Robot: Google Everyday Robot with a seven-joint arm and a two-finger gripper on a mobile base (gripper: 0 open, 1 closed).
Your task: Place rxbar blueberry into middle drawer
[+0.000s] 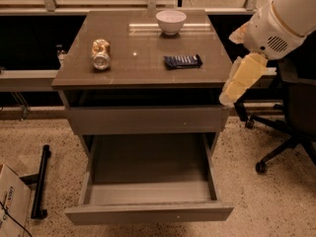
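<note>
At the far left, on the speckled floor, sits the corner of a brown cardboard box, with a black metal bar lying just beside it. On the left part of the brown glossy counter a squat tan and silver can lies on its side. Below the counter, the shallow grey upper drawer front is pushed in, and under it the wide grey middle drawer stands pulled out, its flat floor in view. A small white bowl stands near the counter's back edge. The flat, dark navy rxbar blueberry lies in front of the bowl (well apart from the can). My pale yellow end effector hangs just off the counter's right front corner, clear of the bar; I cannot tell whether it is released or clenched. A black office chair stands at the right.
</note>
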